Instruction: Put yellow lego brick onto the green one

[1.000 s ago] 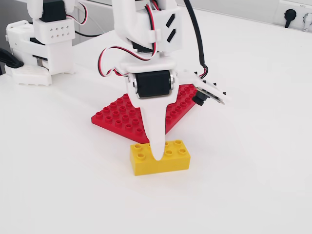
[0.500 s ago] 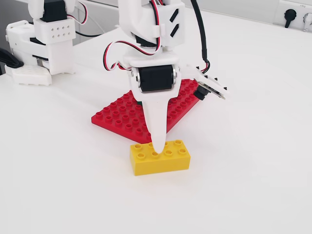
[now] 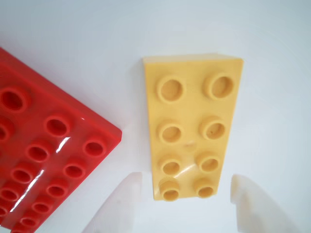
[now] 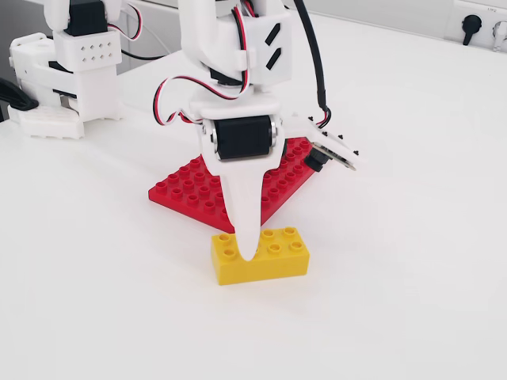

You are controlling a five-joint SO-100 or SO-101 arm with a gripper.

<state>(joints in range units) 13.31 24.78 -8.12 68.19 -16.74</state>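
Observation:
The yellow lego brick (image 3: 192, 126) (image 4: 260, 256) lies flat on the white table, studs up. My gripper (image 3: 185, 178) (image 4: 249, 250) is open and low over one end of it. In the wrist view a white fingertip (image 3: 127, 191) stands on one long side of the brick and the other on the opposite side, each with a small gap. In the fixed view only the front finger (image 4: 247, 214) shows, crossing the brick's top. The green one is out of view in both views.
A large flat red studded baseplate (image 4: 190, 186) (image 3: 43, 145) lies just behind the yellow brick, close to its left side in the wrist view. The arm's white base (image 4: 67, 71) stands at the back left. A wall socket (image 4: 473, 24) is at the far right.
The gripper rose slightly, then came back down a little further left over the yellow brick. The brick has stayed in place.

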